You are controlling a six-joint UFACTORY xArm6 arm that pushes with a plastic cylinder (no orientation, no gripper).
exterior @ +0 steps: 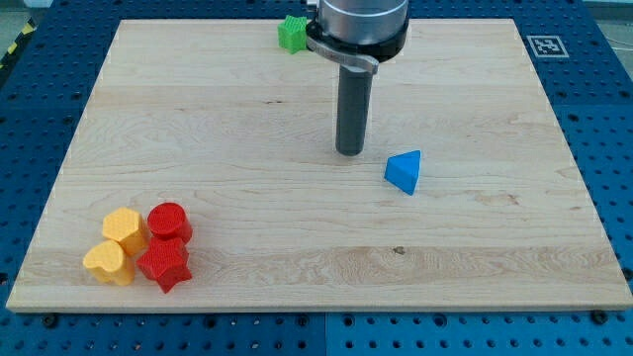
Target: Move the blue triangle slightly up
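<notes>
Looking at the surface (297,99), you find the blue triangle (405,171) right of centre, with my tip (349,151) just to its left and slightly farther back, not touching. No pincer is fitted, so its state can't be told.

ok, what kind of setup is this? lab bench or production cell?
Most likely a lab bench for pushing tests. A wooden board lies on a blue perforated table, with a printed marker at its corner. Toy blocks lie on it, such as the blue triangle, with my tip to its left.
</notes>
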